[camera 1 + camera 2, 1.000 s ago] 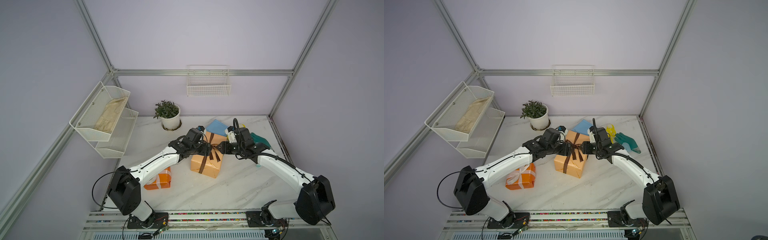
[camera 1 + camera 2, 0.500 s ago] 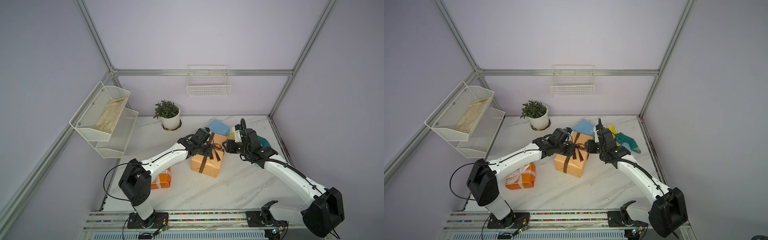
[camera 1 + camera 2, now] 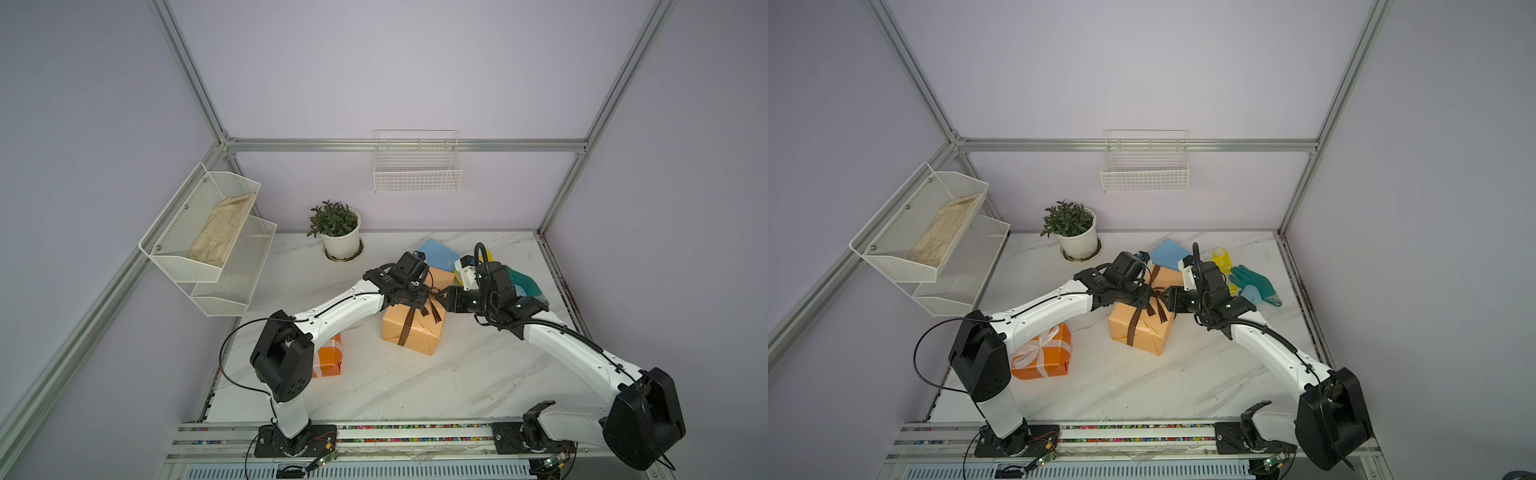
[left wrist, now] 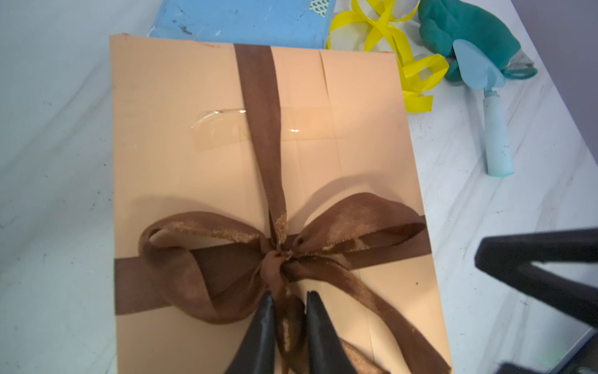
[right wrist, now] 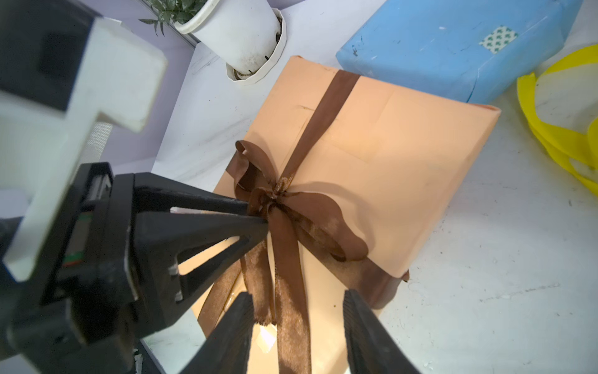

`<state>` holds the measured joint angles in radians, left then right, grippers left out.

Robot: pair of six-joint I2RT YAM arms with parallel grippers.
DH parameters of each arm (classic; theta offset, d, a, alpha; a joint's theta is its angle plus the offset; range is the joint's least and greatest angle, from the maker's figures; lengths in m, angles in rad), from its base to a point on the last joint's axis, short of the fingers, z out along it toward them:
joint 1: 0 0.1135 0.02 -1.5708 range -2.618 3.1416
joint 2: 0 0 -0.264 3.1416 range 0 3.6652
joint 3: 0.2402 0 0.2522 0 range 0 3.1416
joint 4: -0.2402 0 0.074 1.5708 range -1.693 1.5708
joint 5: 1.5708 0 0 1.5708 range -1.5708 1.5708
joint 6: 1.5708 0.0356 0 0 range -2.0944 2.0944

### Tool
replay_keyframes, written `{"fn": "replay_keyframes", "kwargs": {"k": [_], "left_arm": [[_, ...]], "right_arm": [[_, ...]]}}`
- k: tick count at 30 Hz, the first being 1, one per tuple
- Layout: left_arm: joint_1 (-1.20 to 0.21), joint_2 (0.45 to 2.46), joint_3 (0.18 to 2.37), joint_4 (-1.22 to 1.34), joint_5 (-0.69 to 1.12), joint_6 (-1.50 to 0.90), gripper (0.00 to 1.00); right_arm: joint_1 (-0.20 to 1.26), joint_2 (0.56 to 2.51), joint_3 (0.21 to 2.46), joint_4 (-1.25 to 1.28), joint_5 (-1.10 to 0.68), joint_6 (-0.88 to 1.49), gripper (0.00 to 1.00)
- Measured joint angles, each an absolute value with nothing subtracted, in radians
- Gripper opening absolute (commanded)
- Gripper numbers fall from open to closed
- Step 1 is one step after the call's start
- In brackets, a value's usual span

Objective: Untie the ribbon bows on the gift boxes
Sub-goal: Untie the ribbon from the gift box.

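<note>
The pale peach gift box [image 3: 411, 332] [image 4: 181, 129] stands mid-table with a dark brown ribbon bow [image 4: 278, 259] [image 5: 275, 207] still tied on top. My left gripper [image 4: 290, 296] [image 3: 428, 295] is shut on one brown tail just below the knot. My right gripper [image 5: 298, 294] [image 3: 442, 297] faces it, open, its fingers astride the two hanging tails without touching them. The bright orange box [image 3: 1042, 353] at front left has a tied white bow [image 3: 1038, 347]. Beside the light blue box [image 3: 1167, 253] behind lies a loose yellow ribbon [image 3: 1221, 259] [image 4: 417, 68].
A teal glove [image 3: 1252, 280] and a pale blue scoop [image 4: 495, 129] lie right of the boxes. A white plant pot [image 3: 340, 241] stands at the back. Wire shelves [image 3: 208, 241] hang on the left wall and a wire basket [image 3: 417, 166] on the back wall.
My left gripper reached in to the knot and closed on a brown ribbon tail. The right gripper stayed near the box's right side and narrowed a little.
</note>
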<state>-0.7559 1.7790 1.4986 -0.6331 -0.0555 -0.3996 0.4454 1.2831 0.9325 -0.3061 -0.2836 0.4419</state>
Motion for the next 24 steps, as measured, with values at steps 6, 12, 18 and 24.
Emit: {"fn": "replay_keyframes", "kwargs": {"k": [6, 12, 18, 24], "left_arm": [[-0.756, 1.779, 1.502, -0.645, -0.059, -0.395, 0.10], [-0.750, 1.762, 1.502, -0.653, -0.025, -0.373, 0.13], [-0.736, 1.761, 1.502, -0.654, 0.025, -0.374, 0.13], [-0.723, 1.761, 1.502, -0.657, 0.039, -0.374, 0.13]], "right_arm": [[0.447, 1.283, 0.920, -0.297, -0.329, 0.447, 0.46], [0.492, 1.319, 0.927, -0.281, -0.331, 0.426, 0.45], [0.515, 1.390, 0.948, -0.277, -0.288, 0.389, 0.33], [0.518, 1.414, 0.966, -0.289, -0.236, 0.360, 0.00]]}}
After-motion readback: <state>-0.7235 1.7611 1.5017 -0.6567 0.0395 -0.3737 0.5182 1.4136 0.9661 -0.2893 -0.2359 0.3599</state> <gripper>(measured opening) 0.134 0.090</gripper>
